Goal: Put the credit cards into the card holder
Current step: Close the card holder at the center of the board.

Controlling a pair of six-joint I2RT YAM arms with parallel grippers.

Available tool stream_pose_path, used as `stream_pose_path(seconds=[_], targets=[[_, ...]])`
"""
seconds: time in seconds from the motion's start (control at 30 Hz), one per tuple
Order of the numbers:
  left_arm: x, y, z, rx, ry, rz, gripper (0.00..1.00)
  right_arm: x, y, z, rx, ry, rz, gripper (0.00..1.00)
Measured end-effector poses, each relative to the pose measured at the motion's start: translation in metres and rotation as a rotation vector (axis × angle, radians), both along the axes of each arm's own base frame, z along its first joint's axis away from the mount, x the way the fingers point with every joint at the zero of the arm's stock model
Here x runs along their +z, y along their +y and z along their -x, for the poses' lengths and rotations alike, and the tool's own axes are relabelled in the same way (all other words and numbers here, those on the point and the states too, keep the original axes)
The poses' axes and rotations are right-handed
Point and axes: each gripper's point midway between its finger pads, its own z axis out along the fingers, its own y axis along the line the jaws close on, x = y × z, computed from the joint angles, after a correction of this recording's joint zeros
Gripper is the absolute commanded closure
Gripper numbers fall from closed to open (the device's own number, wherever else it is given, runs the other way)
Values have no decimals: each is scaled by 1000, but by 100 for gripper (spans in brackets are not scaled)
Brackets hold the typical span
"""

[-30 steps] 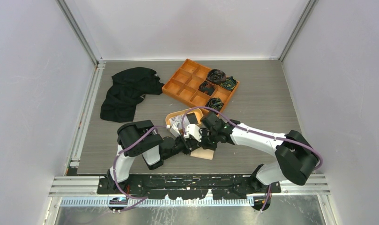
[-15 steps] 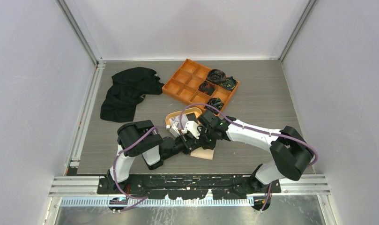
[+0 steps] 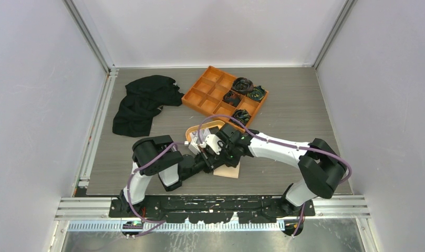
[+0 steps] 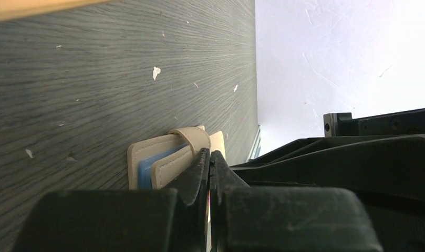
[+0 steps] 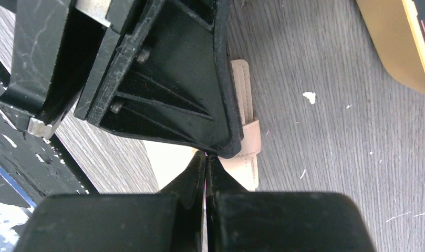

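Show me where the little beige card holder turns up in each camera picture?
Top external: card holder at lower centre, only its tan corner showing.
Left wrist: card holder at lower centre-left, a blue card tucked inside.
Right wrist: card holder at centre, mostly hidden behind black machinery.
Shared landmark: the orange dish, top-left edge in left wrist, top-right corner in right wrist.

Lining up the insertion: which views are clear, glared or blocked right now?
Top view: evenly lit, sharp, card holder mostly covered. Left wrist: holder sharp, near fingers blurred, wall blown white. Right wrist: left gripper blocks most of the holder.
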Motion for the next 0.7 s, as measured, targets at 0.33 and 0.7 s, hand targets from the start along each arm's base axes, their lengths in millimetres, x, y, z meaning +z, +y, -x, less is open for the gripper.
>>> stream_pose_path(seconds=[0.33,0.7], targets=[[-1,0,0,15,12,7,100,-1,-2,-1,-30,54,78,99],[-6,-1,1,52,36,11,100,-2,-3,-1,-52,81,157,99]])
